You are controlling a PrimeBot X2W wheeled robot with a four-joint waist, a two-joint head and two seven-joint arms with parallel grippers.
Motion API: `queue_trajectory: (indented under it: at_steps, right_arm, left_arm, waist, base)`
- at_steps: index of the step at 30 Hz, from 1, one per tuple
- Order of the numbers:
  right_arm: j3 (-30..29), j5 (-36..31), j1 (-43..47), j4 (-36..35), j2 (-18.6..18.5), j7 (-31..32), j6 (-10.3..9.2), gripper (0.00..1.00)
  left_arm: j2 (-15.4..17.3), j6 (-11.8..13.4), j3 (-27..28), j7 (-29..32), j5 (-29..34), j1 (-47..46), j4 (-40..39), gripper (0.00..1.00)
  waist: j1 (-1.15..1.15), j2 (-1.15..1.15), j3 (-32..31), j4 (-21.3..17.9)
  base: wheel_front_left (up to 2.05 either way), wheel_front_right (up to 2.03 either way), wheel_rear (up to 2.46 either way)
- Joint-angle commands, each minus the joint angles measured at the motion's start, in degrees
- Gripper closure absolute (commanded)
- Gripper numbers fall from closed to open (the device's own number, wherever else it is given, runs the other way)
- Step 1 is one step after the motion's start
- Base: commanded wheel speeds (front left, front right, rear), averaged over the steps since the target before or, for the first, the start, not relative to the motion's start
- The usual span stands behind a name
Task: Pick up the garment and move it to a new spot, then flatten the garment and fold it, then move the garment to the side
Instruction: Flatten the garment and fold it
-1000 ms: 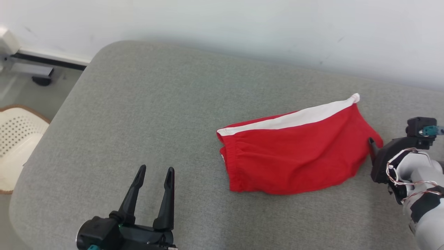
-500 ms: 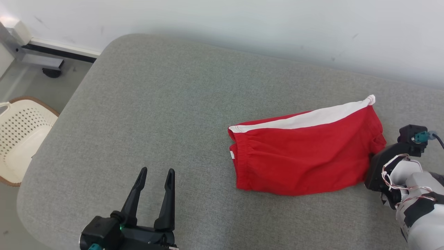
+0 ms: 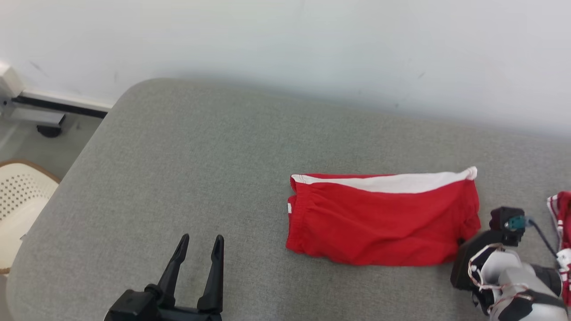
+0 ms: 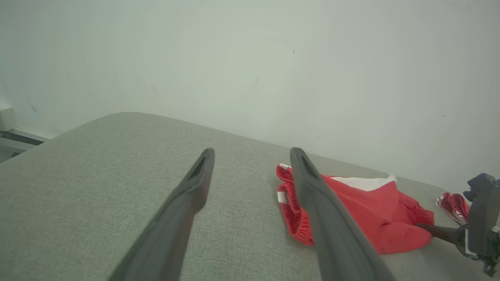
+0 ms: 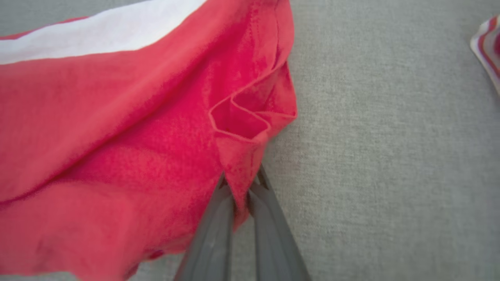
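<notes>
From the right wrist view I read the right gripper clamped on a puckered hem corner of the red, white-banded garment, while the head view places it creased on the grey woven cushion's right half, the left gripper spread wide, well apart.

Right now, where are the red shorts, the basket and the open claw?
red shorts (image 3: 379, 227), head view, middle of the cloth.
basket (image 3: 20, 198), head view, its dotted wall.
left gripper (image 3: 202, 237), head view, between its fingertips.

No readable text, brand, number or sign. Small white tag on red shorts waistband: illegible.
</notes>
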Motion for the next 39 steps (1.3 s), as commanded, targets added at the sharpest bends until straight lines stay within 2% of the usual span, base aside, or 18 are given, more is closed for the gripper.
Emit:
queue_trajectory:
  at_steps: [1, 7, 8, 9, 18, 23, 31, 39]
  right_arm:
    - [-0.1, -1.2, 3.1, 0.7, 0.7, -0.4, -0.18, 1.0]
    - [-0.5, -3.3, 5.8, 0.7, 2.4, -0.5, -0.18, 1.0]
    - [-0.7, -3.5, 6.0, 0.7, 2.7, -0.6, -0.18, 0.77]
    - [-0.9, -3.6, 6.1, 0.7, 2.9, -0.7, -0.18, 0.0]
    - [-2.4, -3.5, 5.3, 0.2, 3.9, 0.4, -0.18, 0.0]
    - [-2.9, -1.8, 2.4, -1.2, 2.8, 6.4, -0.18, 0.0]
    - [-3.5, -3.0, -3.0, -4.3, -2.5, 18.2, -0.17, 0.0]
    - [-8.2, -4.9, -4.9, -3.8, -3.9, 23.4, -0.17, 0.0]
  left_arm:
    - [0.4, 0.5, 0.5, 0.3, -0.4, 1.5, 0.1, 0.0]
    - [1.2, 1.5, 1.2, 1.2, -1.5, 3.7, -0.7, 0.0]
    - [1.2, 1.5, 1.3, 1.4, -1.6, 4.0, -0.7, 0.0]
    - [1.2, 1.7, 1.3, 1.5, -1.9, 4.2, -0.8, 0.0]
    - [1.1, 2.2, 1.6, 1.7, -2.7, 5.1, -0.9, 0.0]
    - [1.1, 2.4, 1.8, 1.4, -3.2, 5.6, -1.0, 0.0]
    - [1.0, 2.0, 1.3, 1.4, -3.7, 5.5, -1.0, 0.0]
    - [1.5, 2.0, 0.7, 1.0, -2.1, 3.3, -1.7, 0.0]
  waist:
    - [0.0, 0.0, -2.9, -2.2]
    - [0.0, 0.0, -4.8, -4.2]
    - [0.0, 0.0, -5.0, -4.3]
    - [0.0, 0.0, -5.1, -4.5]
    - [0.0, 0.0, -6.7, -5.5]
    - [0.0, 0.0, -7.3, -5.7]
    - [0.0, 0.0, -5.6, -4.3]
    - [0.0, 0.0, -0.9, -0.5]
  base:
    - [0.0, 0.0, 0.0]
    - [0.0, 0.0, 0.0]
    - [0.0, 0.0, 0.0]
    - [0.0, 0.0, 0.0]
    - [0.0, 0.0, 0.0]
    - [0.0, 0.0, 0.0]
    - [0.0, 0.0, 0.0]
    - [0.0, 0.0, 0.0]
